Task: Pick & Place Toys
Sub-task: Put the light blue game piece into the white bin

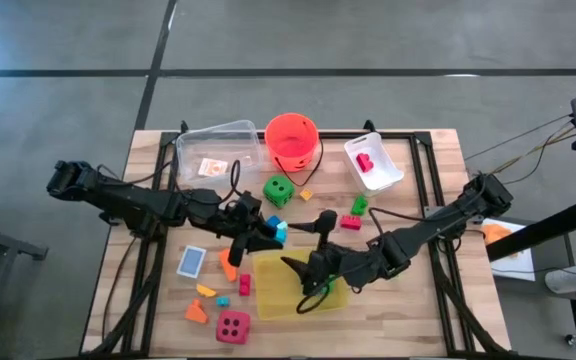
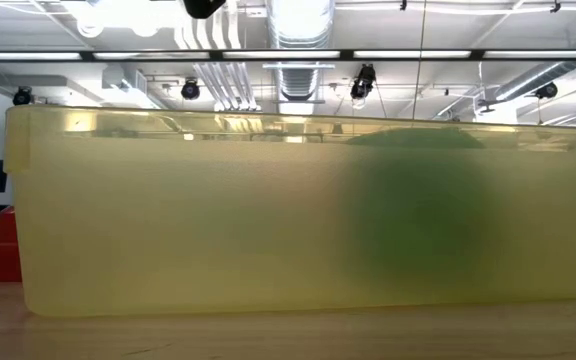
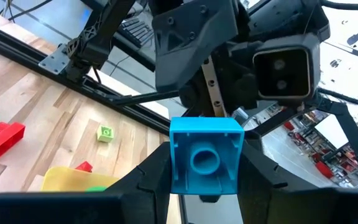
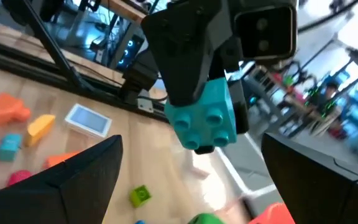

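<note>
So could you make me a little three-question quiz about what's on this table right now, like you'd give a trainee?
1. True or false: the left gripper holds a blue brick.
2. Where does the pink die lie: A) in the orange-red bucket, B) on the bare table near its front edge, C) on the yellow tray?
3. Fill in: the right gripper's fingers stand ____ and hold nothing.

Key: 1 true; 2 B; 3 open.
</note>
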